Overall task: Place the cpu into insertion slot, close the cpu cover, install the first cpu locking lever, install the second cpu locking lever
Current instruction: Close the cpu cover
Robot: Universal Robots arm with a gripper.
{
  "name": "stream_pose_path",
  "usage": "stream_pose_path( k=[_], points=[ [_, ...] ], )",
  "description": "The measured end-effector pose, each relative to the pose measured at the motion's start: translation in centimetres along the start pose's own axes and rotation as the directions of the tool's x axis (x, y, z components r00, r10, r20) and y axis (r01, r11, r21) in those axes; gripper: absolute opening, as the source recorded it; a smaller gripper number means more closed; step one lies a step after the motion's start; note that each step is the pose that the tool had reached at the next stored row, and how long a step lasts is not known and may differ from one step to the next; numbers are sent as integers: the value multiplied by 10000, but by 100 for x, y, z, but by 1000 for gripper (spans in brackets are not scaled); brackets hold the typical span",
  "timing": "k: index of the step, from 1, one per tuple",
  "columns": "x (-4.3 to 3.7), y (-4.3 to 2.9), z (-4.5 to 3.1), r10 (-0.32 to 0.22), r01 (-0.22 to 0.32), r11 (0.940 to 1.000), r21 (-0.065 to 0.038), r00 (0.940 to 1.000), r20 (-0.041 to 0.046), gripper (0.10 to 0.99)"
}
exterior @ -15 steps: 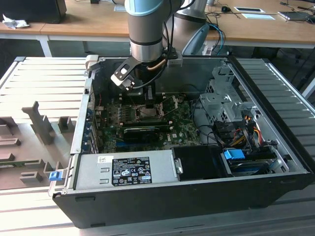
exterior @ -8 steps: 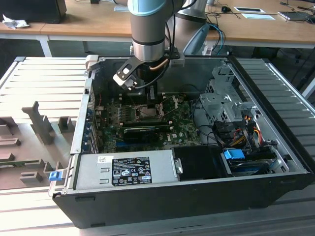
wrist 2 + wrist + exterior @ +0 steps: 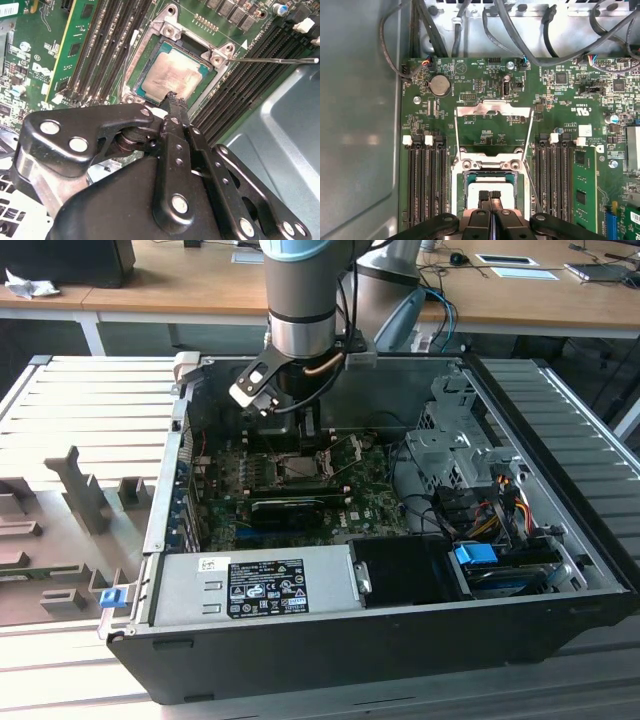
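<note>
A grey slatted table [image 3: 90,400] is carrying an open computer case [image 3: 330,660], and wooden desks [image 3: 180,280] are standing behind it. The cpu [image 3: 175,72] is lying flat in its socket [image 3: 167,30] on the green board [image 3: 485,75]. In the exterior view this is toward 11 o'clock from the middle of the case. The cover [image 3: 492,106] is lying swung open, off the cpu. A thin lever [image 3: 275,60] is sticking out free beside the socket. The gripper [image 3: 490,196] is hanging just over the cpu, with its fingers [image 3: 483,197] pressed together and holding nothing. In the exterior view the arm [image 3: 300,290] is standing at the case's 12 o'clock side, and the power supply [image 3: 250,585] is sitting at 6 o'clock.
</note>
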State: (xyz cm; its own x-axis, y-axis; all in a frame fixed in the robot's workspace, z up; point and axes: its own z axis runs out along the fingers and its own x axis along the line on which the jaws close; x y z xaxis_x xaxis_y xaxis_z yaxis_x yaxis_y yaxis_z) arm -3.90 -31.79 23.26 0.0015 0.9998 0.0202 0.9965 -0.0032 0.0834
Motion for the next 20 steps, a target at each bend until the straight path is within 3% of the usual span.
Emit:
stream_pose_path(
  k=[16,20],
  points=[
    [8,3,-46,-2,2,10000,3,10000,30,106],
    [13,8,-99,-5,5,10000,1,10000,55,106]
  ],
)
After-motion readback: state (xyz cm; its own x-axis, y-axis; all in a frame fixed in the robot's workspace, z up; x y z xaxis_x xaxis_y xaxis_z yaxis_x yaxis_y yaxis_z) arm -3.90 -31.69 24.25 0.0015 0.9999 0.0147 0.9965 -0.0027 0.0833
